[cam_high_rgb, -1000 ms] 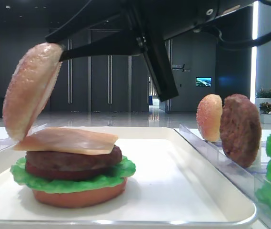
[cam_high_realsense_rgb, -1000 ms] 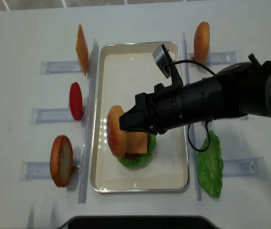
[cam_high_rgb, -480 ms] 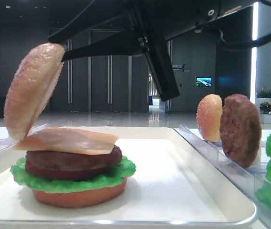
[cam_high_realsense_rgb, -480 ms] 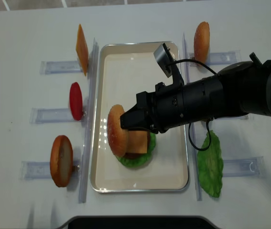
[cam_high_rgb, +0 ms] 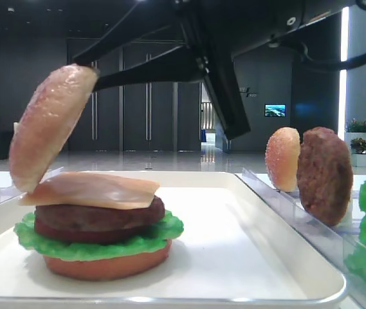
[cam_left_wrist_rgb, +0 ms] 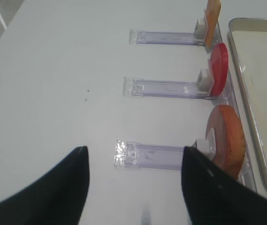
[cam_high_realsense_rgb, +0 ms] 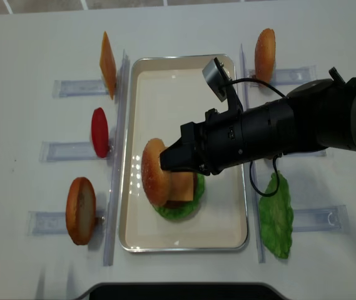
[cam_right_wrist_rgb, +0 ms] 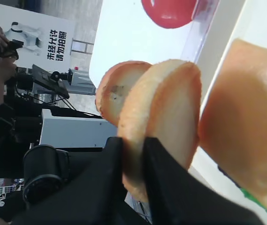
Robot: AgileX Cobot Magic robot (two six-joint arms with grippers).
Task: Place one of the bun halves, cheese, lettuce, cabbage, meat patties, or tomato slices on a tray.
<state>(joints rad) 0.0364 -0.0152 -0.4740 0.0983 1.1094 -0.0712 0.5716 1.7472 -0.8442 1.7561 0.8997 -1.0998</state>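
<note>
My right pincer [cam_right_wrist_rgb: 133, 154] clamped the bun top [cam_high_rgb: 51, 125], tilted over the cheese [cam_high_rgb: 92, 188]; only laying it down remained.

The bun top [cam_high_rgb: 51, 125], pinched on edge by the right gripper [cam_right_wrist_rgb: 133, 154], has tilted slightly flatter over the cheese [cam_high_rgb: 92, 188]. Its upper rim has shifted a little to the right.

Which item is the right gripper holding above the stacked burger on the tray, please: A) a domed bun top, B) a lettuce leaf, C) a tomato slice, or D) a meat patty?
A: the right gripper pinches the edge of the domed bun top, tilted over the cheese.
</note>
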